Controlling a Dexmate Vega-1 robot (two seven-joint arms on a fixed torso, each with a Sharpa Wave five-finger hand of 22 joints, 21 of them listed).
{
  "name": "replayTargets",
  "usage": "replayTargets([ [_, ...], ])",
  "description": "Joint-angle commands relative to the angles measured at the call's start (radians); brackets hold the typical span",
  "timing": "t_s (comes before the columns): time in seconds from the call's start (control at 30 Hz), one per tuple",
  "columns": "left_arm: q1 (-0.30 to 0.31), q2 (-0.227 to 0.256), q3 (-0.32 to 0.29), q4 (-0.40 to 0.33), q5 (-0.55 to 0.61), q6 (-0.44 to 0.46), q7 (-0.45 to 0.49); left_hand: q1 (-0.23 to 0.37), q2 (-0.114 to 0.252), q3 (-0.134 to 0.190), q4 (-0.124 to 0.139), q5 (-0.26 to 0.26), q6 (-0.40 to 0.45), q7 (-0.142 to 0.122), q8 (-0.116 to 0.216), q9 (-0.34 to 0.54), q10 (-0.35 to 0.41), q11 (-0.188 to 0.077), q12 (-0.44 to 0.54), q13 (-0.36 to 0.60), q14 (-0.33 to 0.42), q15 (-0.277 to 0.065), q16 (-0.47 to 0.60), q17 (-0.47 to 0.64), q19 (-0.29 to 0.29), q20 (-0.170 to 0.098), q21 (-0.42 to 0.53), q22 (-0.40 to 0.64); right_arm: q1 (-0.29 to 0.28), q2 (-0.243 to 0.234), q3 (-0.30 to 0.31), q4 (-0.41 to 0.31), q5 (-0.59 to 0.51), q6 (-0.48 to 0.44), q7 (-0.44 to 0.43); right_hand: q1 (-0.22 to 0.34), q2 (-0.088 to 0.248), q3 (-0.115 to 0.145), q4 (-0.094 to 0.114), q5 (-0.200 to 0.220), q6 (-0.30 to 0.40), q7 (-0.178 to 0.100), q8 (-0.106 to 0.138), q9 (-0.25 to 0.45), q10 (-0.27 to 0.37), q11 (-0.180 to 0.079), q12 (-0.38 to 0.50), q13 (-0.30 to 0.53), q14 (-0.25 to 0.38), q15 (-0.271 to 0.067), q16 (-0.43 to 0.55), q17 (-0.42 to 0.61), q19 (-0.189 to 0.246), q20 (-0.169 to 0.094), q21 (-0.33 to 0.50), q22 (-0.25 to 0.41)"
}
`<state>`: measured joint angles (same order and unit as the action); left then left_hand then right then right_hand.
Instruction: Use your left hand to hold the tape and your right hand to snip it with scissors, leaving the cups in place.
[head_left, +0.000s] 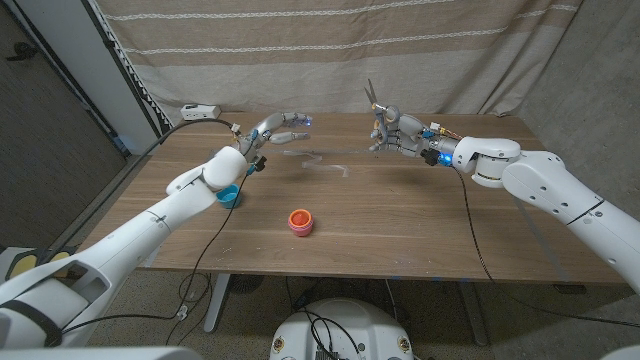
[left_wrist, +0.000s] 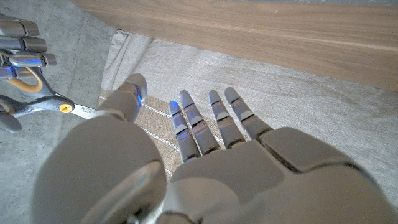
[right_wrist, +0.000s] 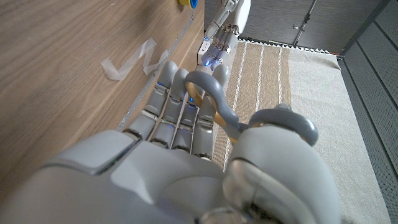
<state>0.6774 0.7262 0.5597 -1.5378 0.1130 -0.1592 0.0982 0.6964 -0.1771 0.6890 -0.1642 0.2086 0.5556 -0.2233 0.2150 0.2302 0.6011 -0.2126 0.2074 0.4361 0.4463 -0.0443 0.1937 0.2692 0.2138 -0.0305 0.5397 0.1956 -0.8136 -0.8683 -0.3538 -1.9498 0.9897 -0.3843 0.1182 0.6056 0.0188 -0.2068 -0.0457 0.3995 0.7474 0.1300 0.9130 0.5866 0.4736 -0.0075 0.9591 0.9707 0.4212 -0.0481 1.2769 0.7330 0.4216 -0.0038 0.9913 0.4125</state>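
Observation:
A loose strip of clear tape (right_wrist: 134, 59) lies curled on the wooden table (head_left: 400, 230), between the two hands; in the head view the tape (head_left: 318, 160) is faint. My left hand (head_left: 275, 128) hovers above the table's back part, left of the middle, fingers (left_wrist: 199, 124) straight and apart, holding nothing. My right hand (head_left: 398, 136) grips grey-handled scissors (right_wrist: 217, 109), whose blades (head_left: 372, 97) point up. The scissors (left_wrist: 43, 104) also show beyond my left fingers. A blue cup (head_left: 230, 196) stands under my left forearm. A pink cup (head_left: 301, 221) stands near the table's middle.
A white power strip (head_left: 200, 111) lies at the table's back left corner. A striped curtain (head_left: 330, 50) hangs close behind the table. Cables trail from my right wrist across the table's right half.

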Motion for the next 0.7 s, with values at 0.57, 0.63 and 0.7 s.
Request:
replayTargets([
  [0.57,-0.037,0.022,0.063,-0.053,0.231,0.125,0.038,0.003,0.001,-0.012,-0.005,0.019,0.032,0.002,0.011,0.0,0.047,-0.002,0.009,-0.025,-0.012,-0.166,0.008,-0.008,0.004,-0.001,-0.007,-0.001,0.001,0.0,-0.001,0.002,0.002,-0.003,0.002,0.001,0.017,-0.003,-0.008,0.006,0.007,0.005,-0.007,0.008,0.006,-0.007,0.527,-0.004,-0.002,-0.063,0.01,-0.004,-0.003,-0.001,0.016,-0.011],
  [0.63,-0.039,0.023,0.072,-0.058,0.262,0.139,0.05,0.003,0.002,-0.012,-0.005,0.019,0.03,0.001,0.011,0.0,0.045,-0.002,0.008,-0.026,-0.012,-0.166,0.008,-0.009,0.005,0.0,-0.007,-0.001,0.002,0.0,-0.002,0.003,0.0,-0.001,0.004,0.001,0.017,-0.003,-0.008,0.006,0.007,0.004,-0.006,0.011,0.008,-0.005,0.525,-0.01,-0.002,-0.064,0.013,-0.001,-0.003,-0.001,0.017,-0.012],
  [0.7,-0.04,0.022,0.076,-0.059,0.275,0.145,0.054,0.003,0.002,-0.012,-0.004,0.019,0.03,0.001,0.01,0.0,0.044,-0.002,0.008,-0.026,-0.012,-0.166,0.008,-0.009,0.005,0.0,-0.007,-0.001,0.001,0.001,-0.002,0.005,-0.001,0.002,0.004,0.001,0.017,-0.003,-0.009,0.006,0.006,0.006,-0.008,0.01,0.006,-0.007,0.528,-0.008,-0.002,-0.064,0.013,-0.004,-0.003,-0.001,0.019,-0.014],
])
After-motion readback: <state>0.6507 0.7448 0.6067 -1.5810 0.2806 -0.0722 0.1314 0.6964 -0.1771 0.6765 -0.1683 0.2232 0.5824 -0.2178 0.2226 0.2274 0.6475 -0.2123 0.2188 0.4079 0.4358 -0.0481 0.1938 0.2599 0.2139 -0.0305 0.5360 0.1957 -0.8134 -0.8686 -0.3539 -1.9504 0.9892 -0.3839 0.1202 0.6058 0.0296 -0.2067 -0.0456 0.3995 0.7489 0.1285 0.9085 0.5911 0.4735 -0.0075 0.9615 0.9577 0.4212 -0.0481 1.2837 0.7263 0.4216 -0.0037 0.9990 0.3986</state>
